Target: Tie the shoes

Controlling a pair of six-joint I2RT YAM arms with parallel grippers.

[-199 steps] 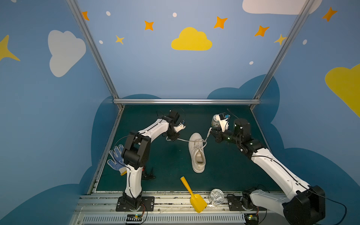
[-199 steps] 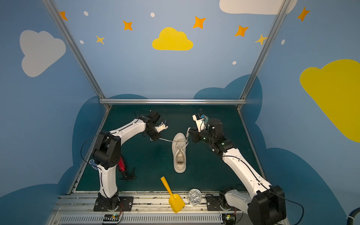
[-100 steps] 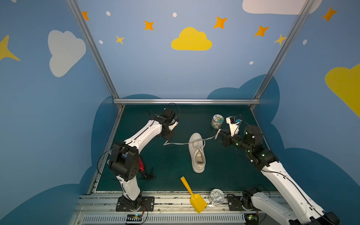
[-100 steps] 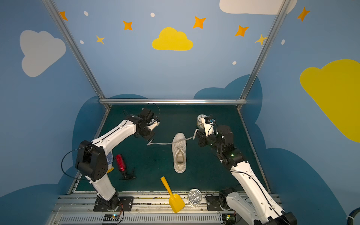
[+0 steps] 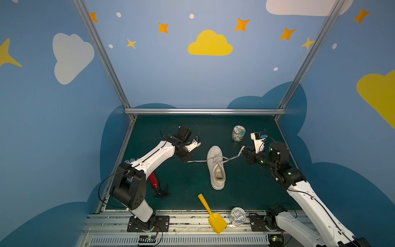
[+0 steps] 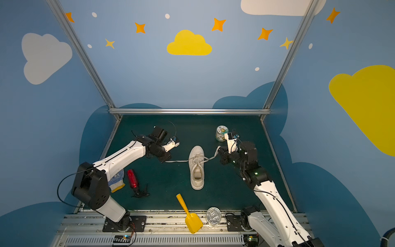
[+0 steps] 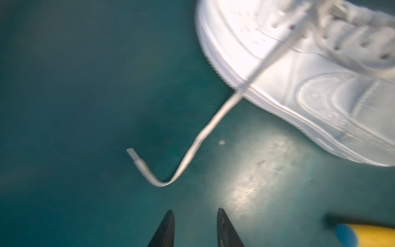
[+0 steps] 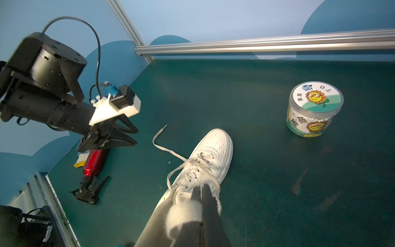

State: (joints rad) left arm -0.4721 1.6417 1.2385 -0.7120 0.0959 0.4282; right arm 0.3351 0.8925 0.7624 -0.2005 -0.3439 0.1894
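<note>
The white shoe (image 5: 217, 169) lies mid-mat in both top views, toe toward the back wall. Its left lace (image 7: 192, 149) lies loose on the mat, its tip curled just ahead of my left gripper (image 7: 195, 210), which is open and holds nothing. From the top, the left gripper (image 5: 186, 158) hovers at the lace's free end. My right gripper (image 8: 202, 188) is shut on the right lace (image 5: 234, 157), which runs from the eyelets up to the right gripper (image 5: 245, 153), right of the toe. The laces cross once over the tongue (image 6: 197, 159).
A lidded jar with a sunflower label (image 5: 238, 133) stands behind the right gripper. A yellow scoop (image 5: 210, 213) and a tin can (image 5: 237, 216) lie at the front edge. A red-handled tool (image 5: 154, 181) and a dotted glove (image 6: 116, 179) lie under the left arm.
Both grippers pulled the laces outward, away from the shoe. The left gripper then opened, and its lace dropped to the mat. The right gripper still holds its lace.
</note>
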